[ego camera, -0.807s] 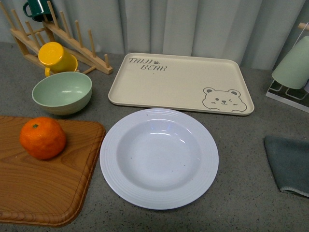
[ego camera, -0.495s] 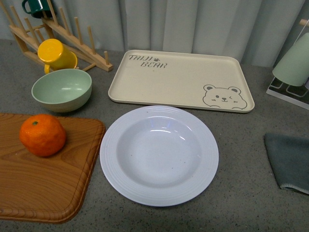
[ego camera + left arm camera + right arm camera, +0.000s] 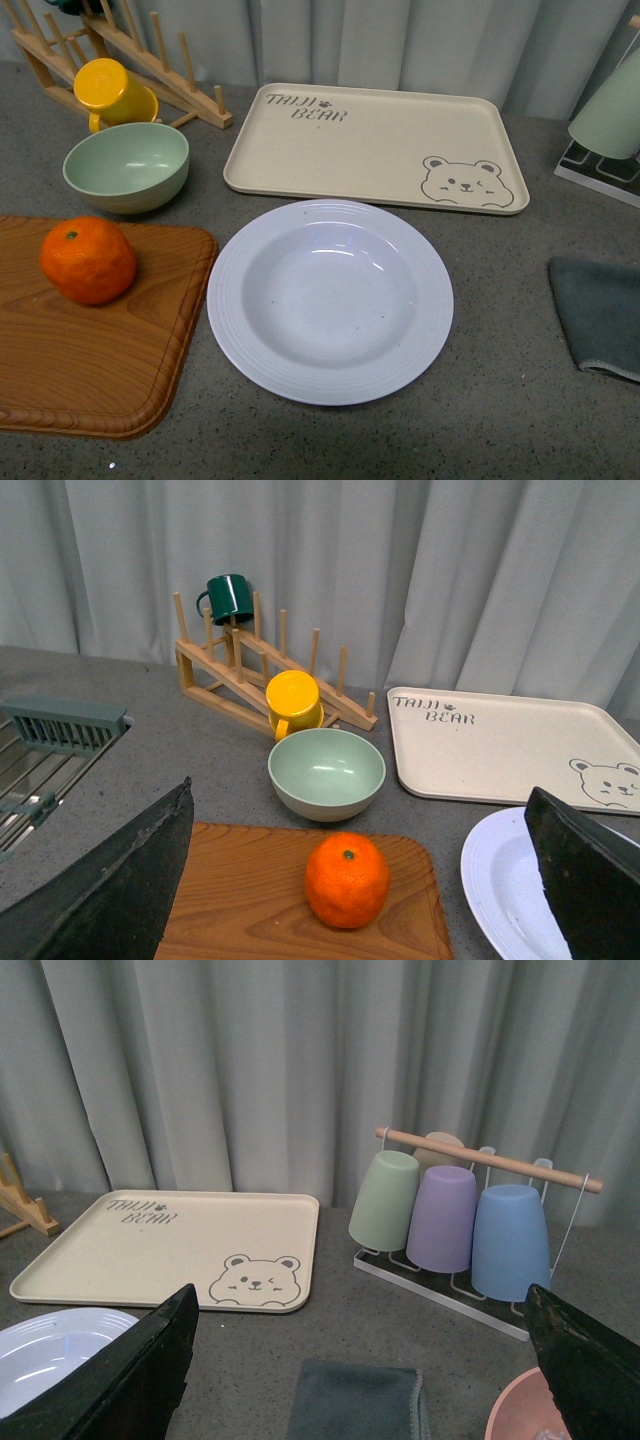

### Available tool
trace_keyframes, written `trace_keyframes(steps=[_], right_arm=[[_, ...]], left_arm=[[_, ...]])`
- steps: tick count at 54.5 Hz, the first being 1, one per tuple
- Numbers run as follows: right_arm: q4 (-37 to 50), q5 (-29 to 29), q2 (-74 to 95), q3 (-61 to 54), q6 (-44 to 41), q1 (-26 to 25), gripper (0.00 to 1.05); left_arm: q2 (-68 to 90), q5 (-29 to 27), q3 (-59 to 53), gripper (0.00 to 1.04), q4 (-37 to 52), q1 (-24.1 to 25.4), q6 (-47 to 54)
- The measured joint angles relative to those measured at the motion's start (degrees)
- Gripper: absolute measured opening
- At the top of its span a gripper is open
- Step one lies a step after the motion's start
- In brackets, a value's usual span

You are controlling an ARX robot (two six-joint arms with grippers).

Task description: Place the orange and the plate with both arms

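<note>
Orange (image 3: 88, 260) on board (image 3: 90, 365), plate (image 3: 330, 300) beside (cloth (image 3: 600, 315) cropped)

Counts: one orange (image 3: 88, 261), one white plate (image 3: 330, 300), one bear tray (image 3: 370, 150), one green bowl (image 3: 127, 165), one wooden board (image 3: 90, 360), one peg rack (image 3: 222, 117). Two mugs: yellow cup (image 3: 108, 88), dark green mug (image 3: 229, 598). Four upturned cups on one wire rack (image 3: 520, 1168): green cup (image 3: 385, 1200), purple cup (image 3: 444, 1218), blue cup (image 3: 511, 1240), beige cup (image 3: 443, 1144) behind. One grey cloth (image 3: 360, 1400).
</note>
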Motion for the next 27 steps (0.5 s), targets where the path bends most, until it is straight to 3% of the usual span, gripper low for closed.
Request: trace_keyframes(steps=[27], right_arm=[[0.02, 0.00, 0.00, 0.00, 0.02, 0.00, 0.95]], left_arm=[[0.00, 0.00, 0.00, 0.98, 0.00, 0.00, 0.00]])
